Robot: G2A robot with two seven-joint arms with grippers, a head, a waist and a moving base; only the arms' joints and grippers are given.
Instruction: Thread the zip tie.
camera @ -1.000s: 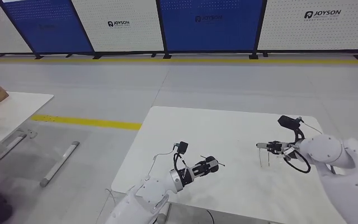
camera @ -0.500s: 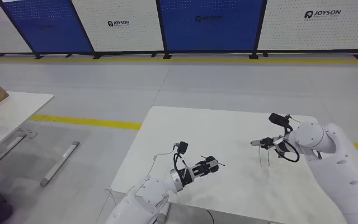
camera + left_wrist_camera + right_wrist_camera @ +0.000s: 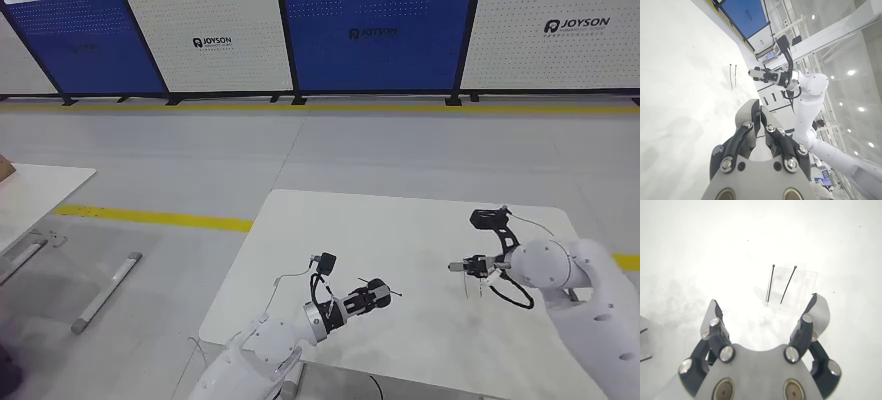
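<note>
Two black zip ties (image 3: 770,284) (image 3: 788,285) stand upright in a clear holder (image 3: 806,285) on the white table (image 3: 350,230). My right gripper (image 3: 764,298) hangs open just above and beside them, with nothing between its fingers; it sits at the table's right side (image 3: 458,267). In the left wrist view the same two zip ties (image 3: 733,75) stand beyond my left gripper (image 3: 760,106), which is shut on a thin black zip tie. That gripper (image 3: 380,293) is near the table's front edge, with the tie's ends sticking out on both sides.
The table's near edge lies just beside the left arm. A wide bare stretch of tabletop separates the two grippers. The floor around has a yellow line (image 3: 150,216), and another table (image 3: 40,190) stands at the far left.
The right arm has swung inward, carrying its open gripper a little left and down over the standing zip ties. The left arm has kept still.
</note>
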